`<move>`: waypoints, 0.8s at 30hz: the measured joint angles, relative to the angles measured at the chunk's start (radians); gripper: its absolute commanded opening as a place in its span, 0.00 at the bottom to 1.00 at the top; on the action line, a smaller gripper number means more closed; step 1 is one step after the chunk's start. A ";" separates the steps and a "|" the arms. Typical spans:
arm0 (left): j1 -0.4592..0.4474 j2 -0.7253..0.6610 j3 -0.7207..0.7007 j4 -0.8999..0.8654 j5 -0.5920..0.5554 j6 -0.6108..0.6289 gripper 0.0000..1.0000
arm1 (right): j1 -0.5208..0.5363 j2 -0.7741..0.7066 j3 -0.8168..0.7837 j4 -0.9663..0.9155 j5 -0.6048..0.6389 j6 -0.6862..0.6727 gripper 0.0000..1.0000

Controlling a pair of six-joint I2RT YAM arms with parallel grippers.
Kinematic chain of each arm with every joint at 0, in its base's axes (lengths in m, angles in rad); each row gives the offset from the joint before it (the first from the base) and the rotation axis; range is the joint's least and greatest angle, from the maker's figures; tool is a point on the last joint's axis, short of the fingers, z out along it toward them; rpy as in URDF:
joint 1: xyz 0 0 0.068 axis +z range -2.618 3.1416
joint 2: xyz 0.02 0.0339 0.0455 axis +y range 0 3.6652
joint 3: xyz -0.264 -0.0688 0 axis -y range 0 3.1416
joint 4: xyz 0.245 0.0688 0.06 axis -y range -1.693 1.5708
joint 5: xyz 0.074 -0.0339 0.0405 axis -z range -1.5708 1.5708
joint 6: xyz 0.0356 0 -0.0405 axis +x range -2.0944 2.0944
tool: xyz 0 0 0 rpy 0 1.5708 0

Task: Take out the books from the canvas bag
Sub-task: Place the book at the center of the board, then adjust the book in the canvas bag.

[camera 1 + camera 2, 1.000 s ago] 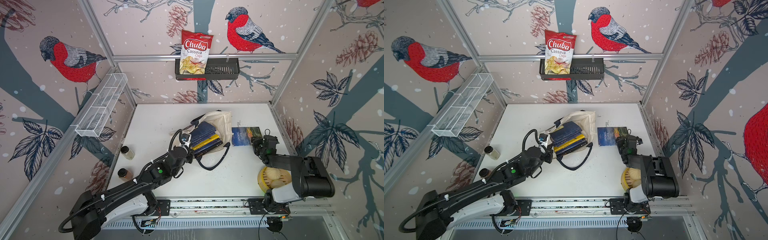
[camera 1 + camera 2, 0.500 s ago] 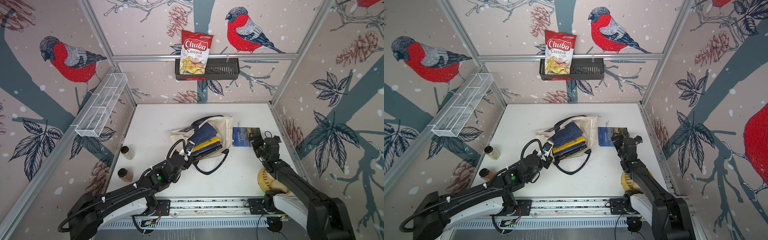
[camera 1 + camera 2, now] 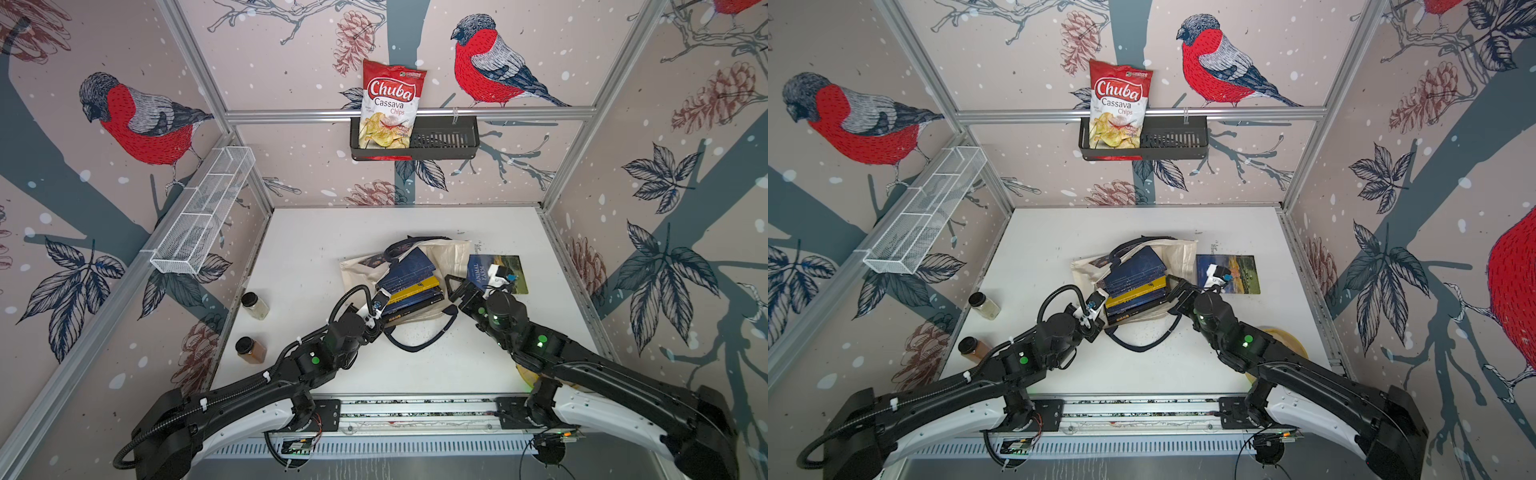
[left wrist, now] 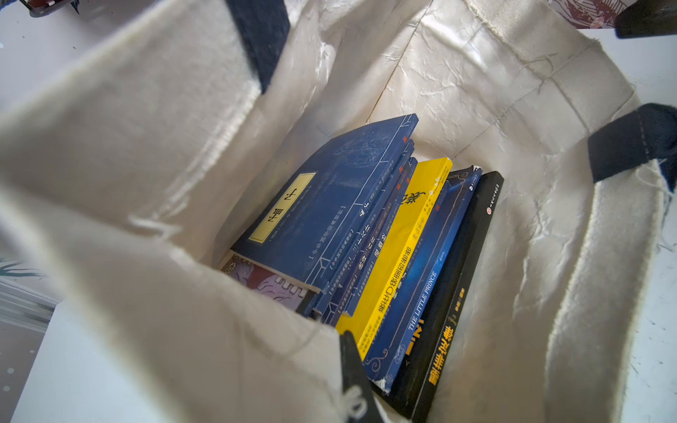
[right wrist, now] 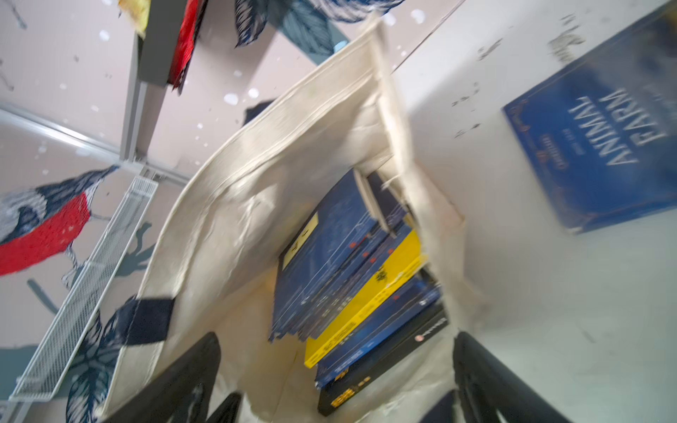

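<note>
The cream canvas bag lies open at mid-table, its mouth toward the arms. Inside, several books stand side by side: navy ones, a yellow one and a black one. My left gripper is shut on the bag's near rim. My right gripper is open at the bag's mouth, its fingers above the bag's right side, still short of the books. One blue book, "Animal Farm", lies flat on the table right of the bag.
Two small jars stand near the left wall. A yellow round thing lies under my right arm. A chips packet sits in a black wall basket on the back wall. A white wire shelf hangs on the left wall.
My right arm has swung from the "Animal Farm" book to the bag's mouth with its jaws opened wide. The left gripper has stayed shut on the rim, drawing the bag slightly frontward.
</note>
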 measured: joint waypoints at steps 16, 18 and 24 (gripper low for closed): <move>0.000 -0.016 -0.006 -0.001 0.028 0.029 0.00 | -0.018 0.536 0.200 0.297 -0.169 -0.005 0.67; 0.000 -0.016 -0.006 -0.001 0.031 0.034 0.00 | -0.042 0.580 0.211 0.328 -0.219 0.006 0.67; 0.000 -0.019 -0.006 -0.001 0.034 0.036 0.00 | -0.067 0.669 0.240 0.360 -0.307 0.047 0.65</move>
